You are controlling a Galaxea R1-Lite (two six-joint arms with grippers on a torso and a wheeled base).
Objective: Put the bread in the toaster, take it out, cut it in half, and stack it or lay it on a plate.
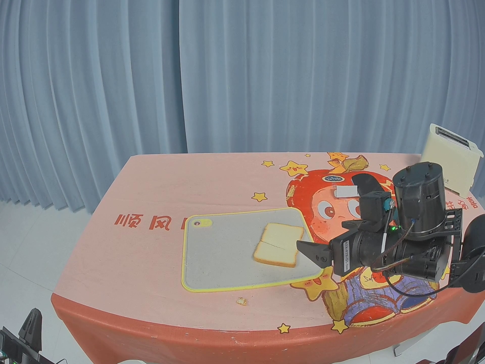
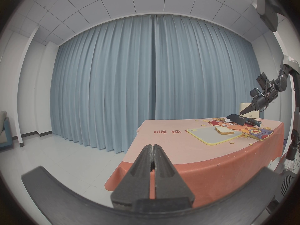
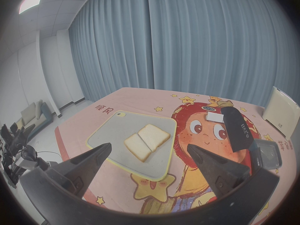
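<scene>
- The right end effector [image 1: 309, 253] hangs above the counter [image 1: 166, 188] with its fingers spread wide and holding nothing. Spread like that, it looks set to take a piece of bread.
- The bread [image 1: 279, 243] lies just ahead of and below its tips, on the cutting board [image 1: 217, 259]. It is split into two halves that touch along the cut, so toasting and cutting appear done and plating remains.
- The knife [image 3: 237, 128] rests propped up above the counter beside that end effector, off the board, likely parked clear of the pick-up.
- The toaster [image 1: 452, 160] stands well behind the right end effector, at the counter's far corner.
- The left end effector [image 2: 152, 169] is pressed together and empty, low and well apart from the counter's edge, out of the right arm's way.
</scene>
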